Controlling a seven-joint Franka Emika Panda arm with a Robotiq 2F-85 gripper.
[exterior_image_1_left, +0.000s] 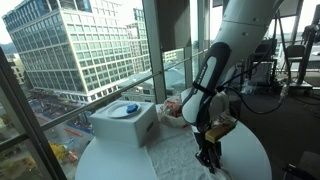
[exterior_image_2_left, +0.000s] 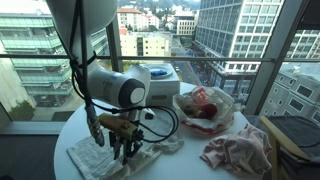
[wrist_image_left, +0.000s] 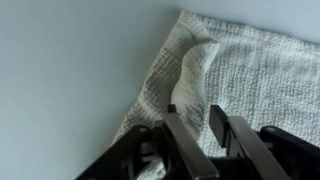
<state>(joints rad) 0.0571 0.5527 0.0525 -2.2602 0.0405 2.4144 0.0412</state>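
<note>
- In an exterior view, the robot's white arm (exterior_image_2_left: 125, 88) stands at the left of the round white table (exterior_image_2_left: 192, 168). It bends down over the near edge, with black cables (exterior_image_2_left: 168, 122) looping off its wrist.
- Behind the arm, toward the window, sits a white box (exterior_image_2_left: 152, 74). In another exterior view the box carries a small blue thing (exterior_image_1_left: 130, 109) on its lid.
- To the right of the box lies a clear plastic bag (exterior_image_2_left: 205, 108) with red and pink stuff inside, well apart from the gripper.
- Further right, a crumpled pinkish cloth (exterior_image_2_left: 240, 150) lies near the table's edge.
- Nothing stands between the gripper (exterior_image_2_left: 125, 150) and the towel (exterior_image_2_left: 85, 155); only the arm's own bulk hides part of the cloth.
- The towel is white and coarse-woven, rumpled, and spread on the table directly under the gripper at the near left.
- In the wrist view, one ridge is pushed up in the towel (wrist_image_left: 250, 70), and a corner rests on bare table (wrist_image_left: 70, 70).
- The fingers (wrist_image_left: 185, 140) stand a little apart with a narrow gap between them, and their tips are down at the ridge.
- The towel's long axis runs left to right along the near table edge in the exterior view.
- In the wrist view the ridge points from the fingertips up toward the towel's corner, leaning slightly right.
</note>
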